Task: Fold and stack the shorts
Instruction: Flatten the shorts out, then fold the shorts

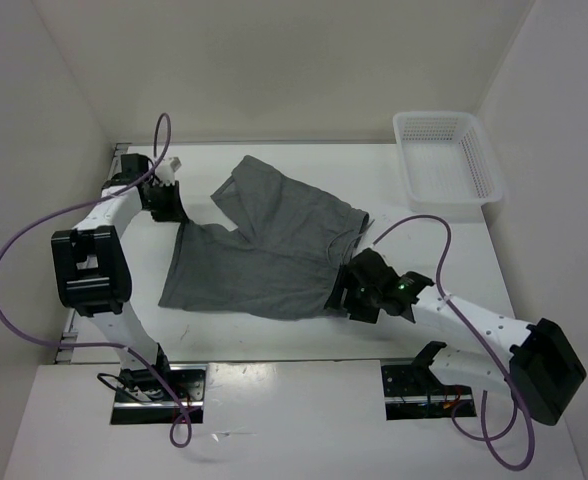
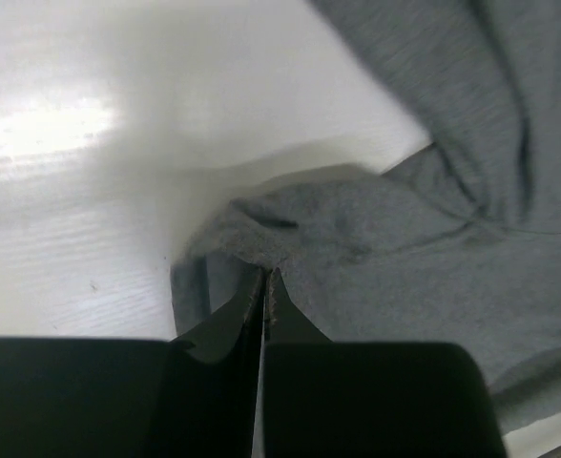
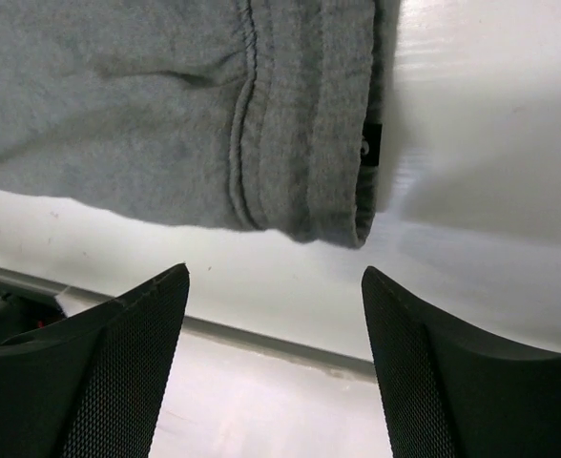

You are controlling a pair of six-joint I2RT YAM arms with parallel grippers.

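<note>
The plain mid-grey soft fabric shorts [image 1: 264,250] lie spread, partly doubled over, in the middle of the flat white table [image 1: 424,240]. Their near hem sits close to the table's front edge, and bare surface shows to the left, along the far side and to the right. The white plastic mesh basket [image 1: 407,165] stands in the far right corner, well apart from the cloth. White walls [image 1: 44,120] close in the left, back and right sides. The left arm reaches up the left side, its wrist turned inward, and the left gripper [image 1: 169,205] is pinched tight on a fold at the shorts' left edge (the wrist view shows the fingers pressed together with cloth caught between them [image 2: 265,277]). The right arm runs from its elbow at the near right, slanting in toward the centre. The right gripper [image 1: 346,297] hangs with fingers spread wide just off the ribbed elastic waistband [image 3: 309,124] corner, holding nothing.
</note>
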